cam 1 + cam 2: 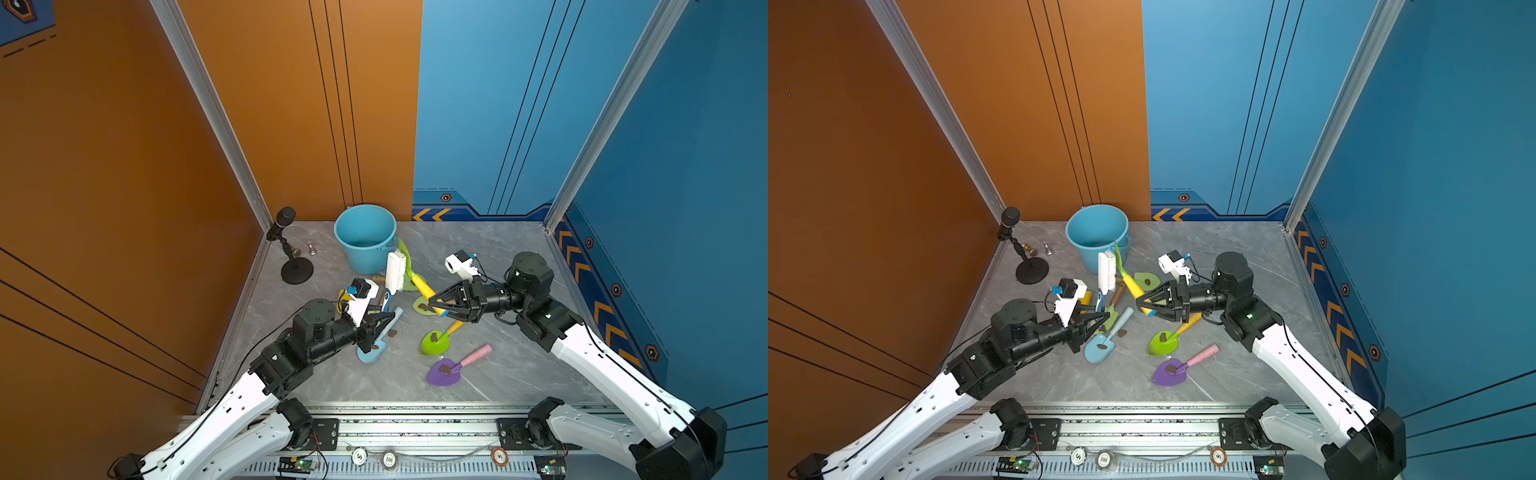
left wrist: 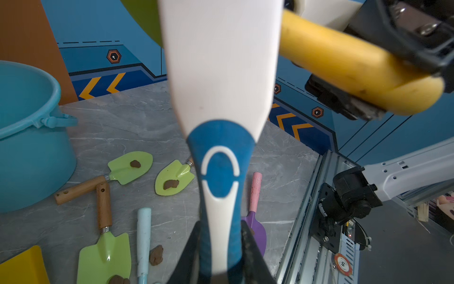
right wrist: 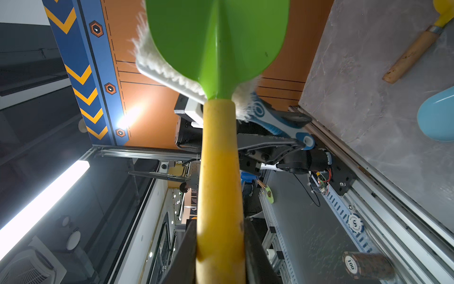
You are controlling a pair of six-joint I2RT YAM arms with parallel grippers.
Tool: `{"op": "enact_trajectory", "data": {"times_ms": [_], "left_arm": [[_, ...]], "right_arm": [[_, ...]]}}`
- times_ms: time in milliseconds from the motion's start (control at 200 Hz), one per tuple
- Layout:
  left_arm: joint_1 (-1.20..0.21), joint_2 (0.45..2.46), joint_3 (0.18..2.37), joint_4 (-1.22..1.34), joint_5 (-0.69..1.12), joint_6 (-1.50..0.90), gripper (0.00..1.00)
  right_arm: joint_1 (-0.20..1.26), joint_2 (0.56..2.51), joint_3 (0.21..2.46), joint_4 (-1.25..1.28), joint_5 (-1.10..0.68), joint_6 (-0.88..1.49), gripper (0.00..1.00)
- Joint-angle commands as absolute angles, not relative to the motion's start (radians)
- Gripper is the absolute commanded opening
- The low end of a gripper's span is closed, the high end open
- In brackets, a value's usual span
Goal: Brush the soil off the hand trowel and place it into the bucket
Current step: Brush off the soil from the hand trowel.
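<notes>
Our right jaws grip the green trowel (image 3: 217, 123) by its yellow handle, raised just beside the bucket (image 1: 361, 257). Our left jaws hold the brush (image 1: 392, 270), bristles on the blade. We judge brushing unfinished; the bucket step remains.

The grey marbled desk (image 1: 498, 257) carries a light-blue bucket (image 1: 365, 262) at the back, near a black microphone stand (image 1: 296, 271); nearer the front lie a blue trowel (image 1: 368, 355), a green trowel (image 1: 431, 347) and a purple trowel (image 1: 439, 378), each bearing soil; a loose lump of soil (image 1: 392, 333) lies beside the blue trowel's handle.
</notes>
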State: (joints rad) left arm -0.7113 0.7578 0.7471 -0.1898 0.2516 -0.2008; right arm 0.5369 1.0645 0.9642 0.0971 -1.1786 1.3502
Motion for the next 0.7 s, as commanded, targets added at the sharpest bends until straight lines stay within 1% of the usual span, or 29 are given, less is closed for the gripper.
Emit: {"op": "enact_trajectory", "data": {"times_ms": [0,195,310,406,541,621,696], "left_arm": [[-0.685,0.802,0.814,-0.197,0.335,-0.162,0.0],[-0.588,0.926,0.845,-0.086,0.386,-0.183,0.0],[-0.528,0.946,0.845,-0.06,0.405,-0.211,0.0],[-0.522,0.891,0.854,-0.101,0.401,-0.203,0.0],[-0.533,0.754,0.849,-0.162,0.372,-0.21,0.0],[-0.572,0.696,0.854,-0.18,0.364,-0.212,0.0],[-0.634,0.683,0.86,-0.181,0.354,-0.206,0.0]], "right_arm": [[0.561,1.02,1.027,0.001,-1.223,1.274,0.05],[0.619,0.974,1.069,-0.017,-1.206,1.259,0.06],[0.621,0.957,1.098,-0.101,-1.192,1.191,0.06],[0.604,0.956,1.119,-0.135,-1.197,1.163,0.06],[0.578,0.973,1.133,-0.141,-1.21,1.147,0.06],[0.577,0.99,1.138,-0.141,-1.217,1.143,0.06],[0.578,1.004,1.14,-0.14,-1.218,1.143,0.06]]}}
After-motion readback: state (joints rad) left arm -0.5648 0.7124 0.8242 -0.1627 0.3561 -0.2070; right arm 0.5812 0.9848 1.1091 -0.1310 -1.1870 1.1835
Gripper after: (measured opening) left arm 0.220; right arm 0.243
